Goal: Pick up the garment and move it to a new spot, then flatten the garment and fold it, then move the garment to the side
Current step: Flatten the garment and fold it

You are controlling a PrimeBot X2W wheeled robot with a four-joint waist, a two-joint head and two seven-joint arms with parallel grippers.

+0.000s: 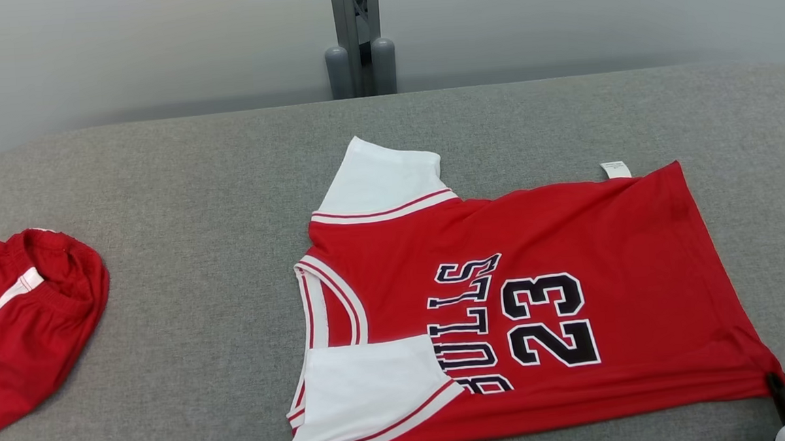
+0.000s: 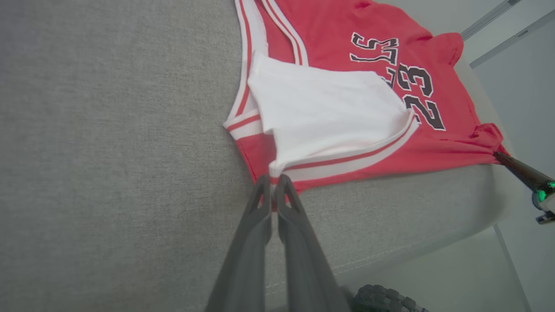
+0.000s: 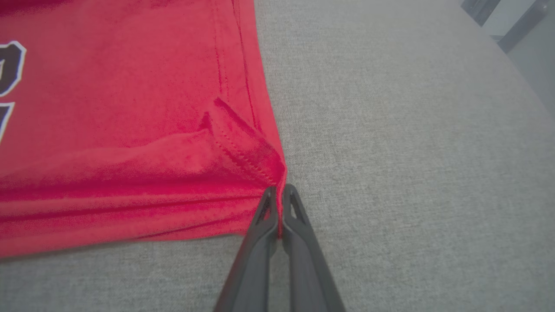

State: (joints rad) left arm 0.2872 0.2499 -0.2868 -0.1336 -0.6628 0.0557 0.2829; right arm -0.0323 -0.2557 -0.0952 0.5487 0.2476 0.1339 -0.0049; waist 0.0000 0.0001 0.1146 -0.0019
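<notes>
The grey padded table (image 1: 193, 192) took up most of the head view, with a metal post (image 1: 356, 38) standing behind its far edge. The jersey (image 1: 571, 237) lay face up and mostly flat a bit right of the middle. It was red with BULLS 23 on the chest, its neck pointing to the robot's left and its hem to the right. The near edge sat close to the table's front edge.

Way off at the left edge was a bunched pair of red shorts (image 1: 24, 325), well apart from the jersey.

One white sleeve (image 1: 380, 180) stuck out on the far side. The near sleeve (image 1: 368, 385) was folded over onto the chest, covering part of the lettering.

The left gripper (image 2: 273, 180) pointed in low from the table's front edge, its long fingers sloping toward the shoulder end. The tips were squeezed together with a sliver of red fabric between them, right at the jersey's near edge under the folded sleeve's striped cuff.

The right gripper (image 3: 279, 190) did the same at the other end. It was pinched tight on the near hem corner, and the cloth there gathered into wrinkles running toward the tips. In the head view its dark fingers slanted up from the lower right corner, with the pale wrist housing behind them. The left wrist view showed them at the corner too.

Smallest thing was a little white care label (image 1: 615, 169) poking out at the far hem corner.
</notes>
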